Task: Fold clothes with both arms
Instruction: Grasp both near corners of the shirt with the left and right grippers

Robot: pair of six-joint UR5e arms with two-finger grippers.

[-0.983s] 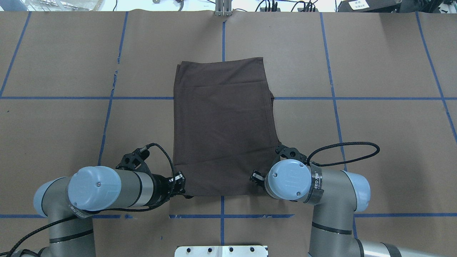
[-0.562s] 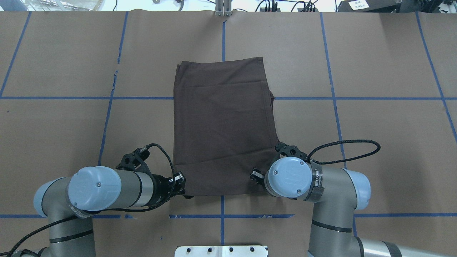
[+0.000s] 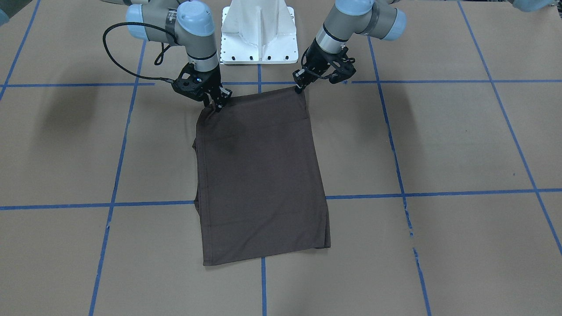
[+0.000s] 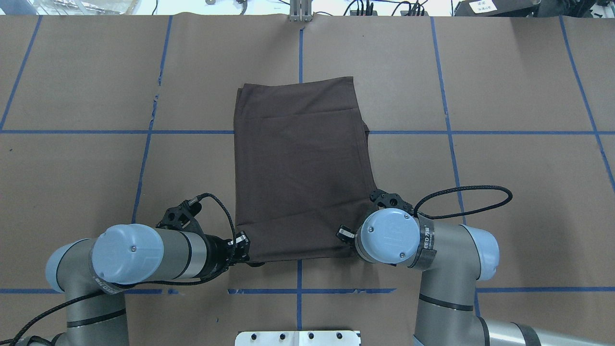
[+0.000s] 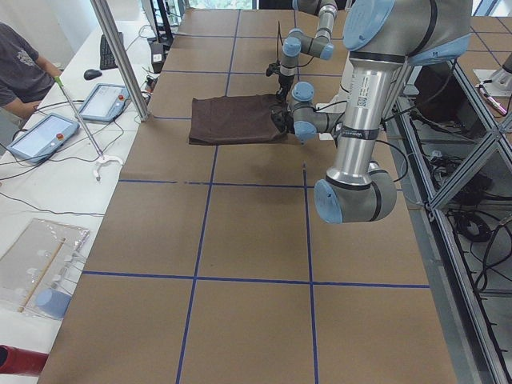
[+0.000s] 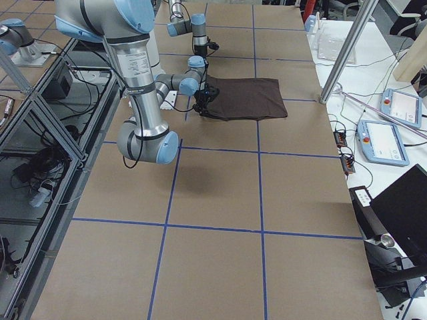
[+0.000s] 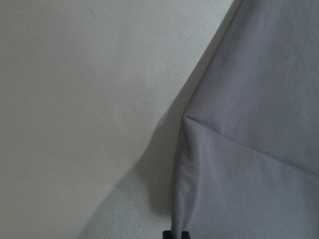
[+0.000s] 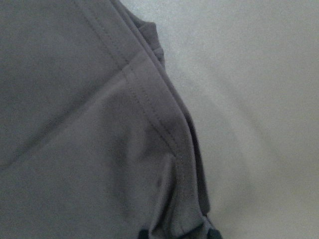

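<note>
The clothes are one dark brown T-shirt (image 4: 300, 163), folded into a tall rectangle on the brown table. In the front-facing view the T-shirt (image 3: 261, 175) has its edge nearest the robot raised a little off the table. My left gripper (image 4: 244, 251) is shut on that edge's left corner, and the cloth (image 7: 249, 149) bunches down into its tips (image 7: 177, 234). My right gripper (image 4: 347, 236) is closing on the other near corner, mostly hidden under its wrist cap. A stitched hem (image 8: 149, 109) runs down into its tips (image 8: 178, 233). In the front-facing view the left gripper (image 3: 300, 85) holds one corner and the right gripper (image 3: 218, 104) is closing on the other.
The white pedestal base (image 3: 259, 35) stands just behind the grippers. Blue tape lines (image 4: 299, 290) grid the brown paper table. Off the far end of the table a seated person (image 5: 20, 64) and tablets (image 5: 104, 102) are in view, with a metal post (image 5: 120, 56) at the edge.
The shirt's near edge has drawn slightly away from the robot, rising off the table. The right wrist has moved forward a little with it; the left arm has barely moved.
</note>
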